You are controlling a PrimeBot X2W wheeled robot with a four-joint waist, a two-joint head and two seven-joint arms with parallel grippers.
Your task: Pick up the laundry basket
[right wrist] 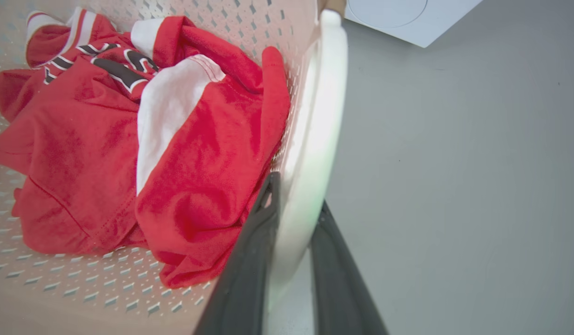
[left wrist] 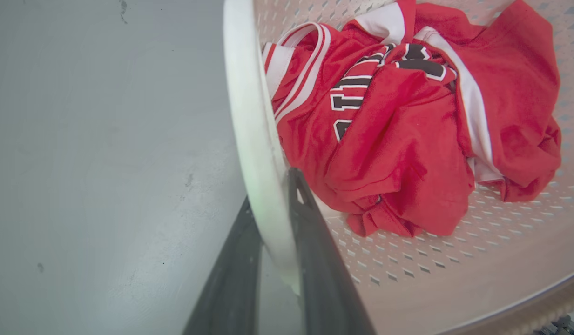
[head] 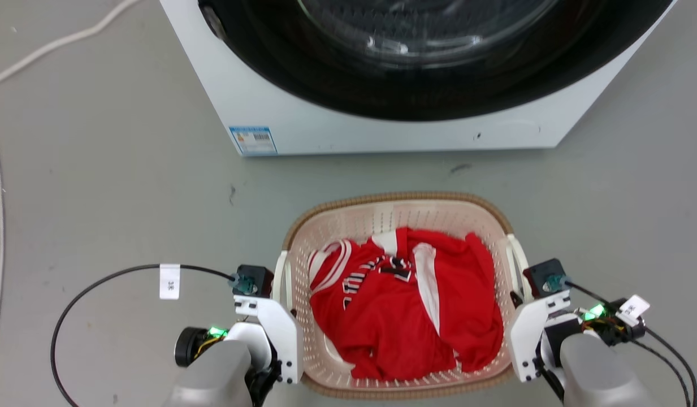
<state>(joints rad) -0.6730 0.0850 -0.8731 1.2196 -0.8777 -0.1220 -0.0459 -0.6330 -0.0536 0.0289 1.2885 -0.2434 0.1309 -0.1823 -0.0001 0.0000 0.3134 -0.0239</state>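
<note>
Washer point(head: 325, 124) close ahead of laundry basket point(head: 399, 198) w/ jersey point(head: 399, 305); L gripper point(left wrist: 270, 186), R gripper point(right wrist: 298, 190) clamp its handles point(head: 280, 277).

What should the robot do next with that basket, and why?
Probably raise both arms together, slowly and level. The left gripper appears to clamp the left handle and the right gripper the right handle, so the basket looks held on both sides; an even lift should keep it from tilting.
</note>
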